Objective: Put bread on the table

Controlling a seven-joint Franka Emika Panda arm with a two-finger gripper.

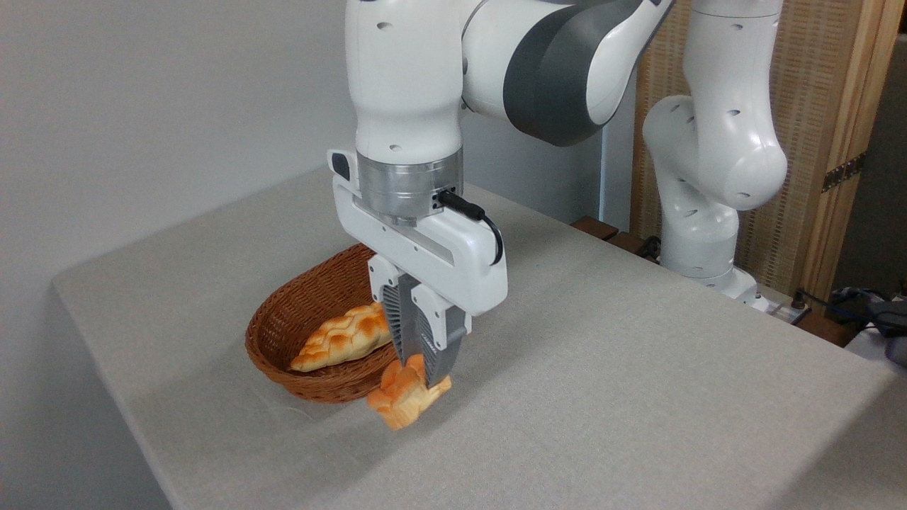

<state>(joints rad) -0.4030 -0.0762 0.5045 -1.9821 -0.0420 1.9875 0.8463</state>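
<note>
Grey-beige cloth covers the table (638, 397), which fills most of the view, with a plain pale wall behind it and a slatted wooden screen (815, 92) at the right. Toward the left side of the tabletop sits a brown wicker basket (297, 319), and a long pale-golden braided loaf (344, 338) lies inside it. The white robot arm (411, 106) reaches down just in front of the basket's right end. Its gripper (418, 372) points downward with both fingers clamped on the bread (404, 404), a small orange-golden knotted bun (glossy, with folded segments). The bun hangs tilted from the fingertips, outside the basket and just beside its front rim, low over the cloth; its lower edge does not touch the table.
</note>
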